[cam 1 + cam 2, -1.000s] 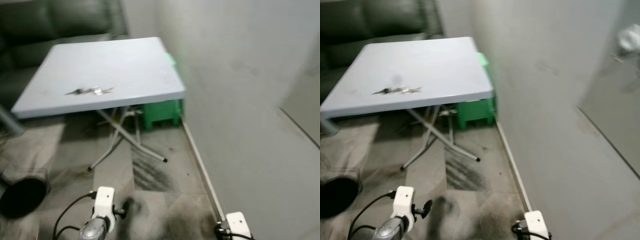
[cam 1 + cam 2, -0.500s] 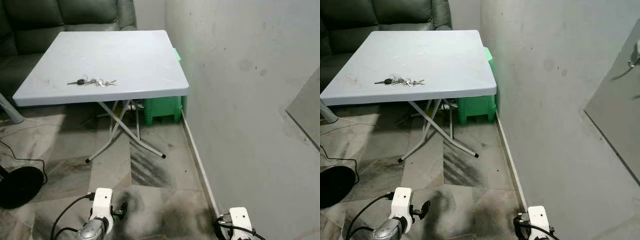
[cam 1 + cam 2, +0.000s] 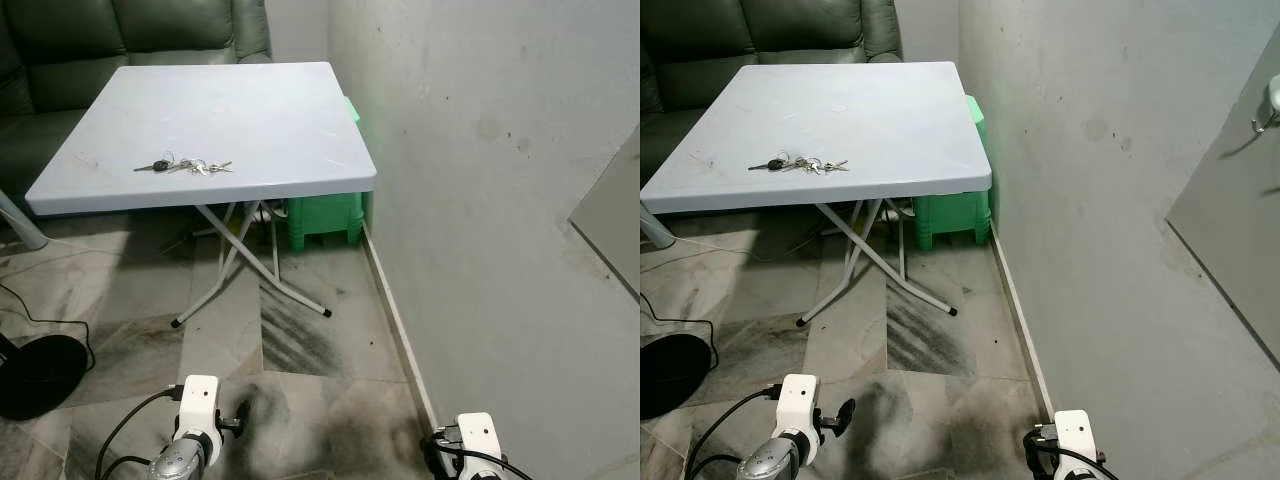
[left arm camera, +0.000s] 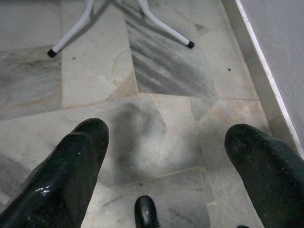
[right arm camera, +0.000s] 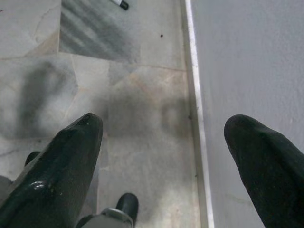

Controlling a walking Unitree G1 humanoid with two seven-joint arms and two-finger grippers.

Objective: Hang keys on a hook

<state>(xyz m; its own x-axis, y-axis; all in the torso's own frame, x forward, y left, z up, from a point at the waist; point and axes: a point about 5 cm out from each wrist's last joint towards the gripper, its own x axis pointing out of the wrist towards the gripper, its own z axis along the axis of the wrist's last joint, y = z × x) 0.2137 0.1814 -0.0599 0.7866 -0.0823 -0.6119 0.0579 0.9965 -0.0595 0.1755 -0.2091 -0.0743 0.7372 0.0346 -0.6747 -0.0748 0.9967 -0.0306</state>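
Keys: a small bunch of keys (image 3: pixel 184 165) lies flat on the table, near its front edge and toward its left side. From the robot it sits at about 11 o'clock, well away from both arms.
Table: a pale blue folding table (image 3: pixel 290 130) stands on thin white crossed legs. It is at 12 o'clock, and its right edge is close to the wall.
Hook: a silver hook (image 3: pixel 1270 100) sticks out of a grey panel on the wall, up high at about 2 o'clock. Nothing hangs on it.
Left gripper: the left gripper (image 4: pixel 166 156) hangs low over the floor at about 7 o'clock. Its two black fingers (image 4: pixel 71 166) are spread wide apart and hold nothing.
Right gripper: the right gripper (image 5: pixel 164 156) hangs low at about 5 o'clock, near where the floor meets the wall. Its black fingers (image 5: pixel 61 161) are spread wide too, with nothing between them.
Stool: a green plastic stool (image 3: pixel 322 218) stands under the table's right side, next to the wall.
Sofa: a dark green sofa (image 3: pixel 60 50) is behind the table, at 11 o'clock.
Floor: grey marble tiles (image 3: pixel 300 340) have dark smudges.
Round black thing: it sits on the floor (image 3: pixel 40 375) at 9 o'clock with a black cord beside it.
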